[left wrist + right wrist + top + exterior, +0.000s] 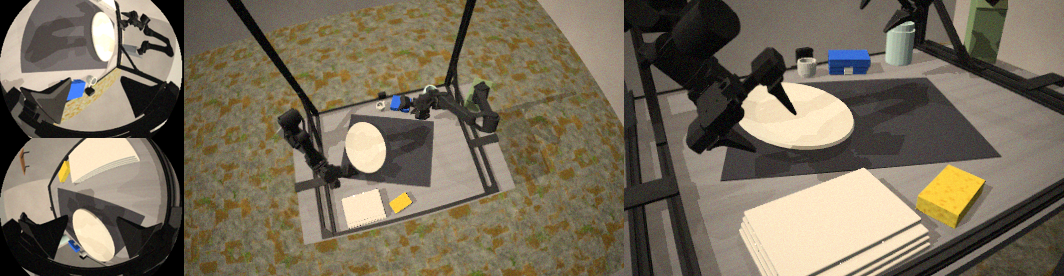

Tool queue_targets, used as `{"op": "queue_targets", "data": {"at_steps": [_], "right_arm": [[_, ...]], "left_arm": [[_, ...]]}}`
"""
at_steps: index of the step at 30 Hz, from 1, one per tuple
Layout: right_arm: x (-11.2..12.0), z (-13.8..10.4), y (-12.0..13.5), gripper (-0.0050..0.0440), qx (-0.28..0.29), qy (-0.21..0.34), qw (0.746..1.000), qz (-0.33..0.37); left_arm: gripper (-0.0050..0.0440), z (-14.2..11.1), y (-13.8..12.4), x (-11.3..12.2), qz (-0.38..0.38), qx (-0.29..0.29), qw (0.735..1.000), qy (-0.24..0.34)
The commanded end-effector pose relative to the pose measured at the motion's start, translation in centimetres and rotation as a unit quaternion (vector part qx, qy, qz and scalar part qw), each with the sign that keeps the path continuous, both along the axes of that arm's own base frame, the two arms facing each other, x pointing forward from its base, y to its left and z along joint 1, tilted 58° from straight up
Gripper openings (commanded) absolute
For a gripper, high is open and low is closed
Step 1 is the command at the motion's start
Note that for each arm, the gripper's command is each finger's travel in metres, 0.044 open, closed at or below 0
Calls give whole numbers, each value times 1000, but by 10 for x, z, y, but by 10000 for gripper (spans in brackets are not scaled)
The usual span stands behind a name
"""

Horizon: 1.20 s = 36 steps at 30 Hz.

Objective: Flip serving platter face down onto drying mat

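Note:
The cream oval serving platter [365, 147] lies flat on the left part of the dark drying mat [404, 150]. It also shows in the exterior view [796, 116] and in both wrist views [102, 34] [92, 234]. My right gripper [334, 175] is open at the platter's near edge. In the exterior view [771, 129] one of its fingertips hangs over the platter and the other stands beside it over the mat. My left gripper [419, 111] is open and empty, raised at the back of the table near the blue box [400, 102].
A stack of cream boards [834, 230] and a yellow sponge [951, 194] lie at the front. A small cup [806, 66], the blue box [849, 61], a pale green cylinder [900, 44] and the green mount of my left arm stand at the back. Black rails and posts ring the table.

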State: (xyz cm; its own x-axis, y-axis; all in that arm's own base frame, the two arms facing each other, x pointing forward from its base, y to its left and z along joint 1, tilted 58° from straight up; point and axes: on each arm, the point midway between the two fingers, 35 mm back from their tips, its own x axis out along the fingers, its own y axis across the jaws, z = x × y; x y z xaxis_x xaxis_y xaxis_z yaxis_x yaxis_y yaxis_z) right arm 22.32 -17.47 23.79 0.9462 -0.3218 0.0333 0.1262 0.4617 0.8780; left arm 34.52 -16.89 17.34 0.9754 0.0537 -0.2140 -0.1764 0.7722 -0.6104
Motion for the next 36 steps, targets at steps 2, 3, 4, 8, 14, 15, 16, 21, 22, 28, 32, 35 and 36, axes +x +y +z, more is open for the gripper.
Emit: {"op": "queue_targets", "data": {"at_steps": [2, 3, 4, 8, 14, 15, 16, 21, 22, 28, 32, 35, 36], "right_arm": [[2, -14, 17, 440, -25, 18, 999, 16], [3, -17, 20, 440, -31, 21, 999, 20], [3, -20, 23, 440, -36, 24, 999, 25], [4, -26, 30, 440, -46, 31, 998, 33], [6, -47, 52, 440, -85, 52, 993, 64], [7, -49, 55, 440, -90, 55, 992, 69], [7, -52, 58, 440, -95, 58, 991, 73], [7, -66, 72, 440, -121, 70, 986, 93], [7, -69, 75, 440, -125, 72, 985, 97], [7, -75, 80, 440, -136, 77, 982, 106], [14, -68, 87, 440, -143, 76, 980, 113], [28, -55, 104, 440, -158, 72, 976, 129], [32, -51, 110, 440, -162, 70, 975, 134]], "left_arm": [[440, -6, 4, -10, -7, -4, 999, -33], [440, -6, 5, -12, -8, -5, 999, -40], [440, -7, 6, -14, -10, -7, 999, -46], [440, 0, 7, -18, -11, -26, 997, -75], [440, -8, 18, -37, -19, -23, 994, -101], [440, -8, 20, -39, -20, -25, 994, -107], [440, -7, 22, -42, -20, -26, 993, -113], [440, -4, 31, -56, -23, -39, 989, -144], [440, -3, 33, -59, -23, -42, 987, -150], [440, 8, 39, -66, -22, -65, 981, -180], [440, 14, 49, -55, -18, -29, 983, -182], [440, 26, 72, -36, -10, 44, 982, -181], [440, 30, 81, -30, -7, 67, 981, -180]]}}
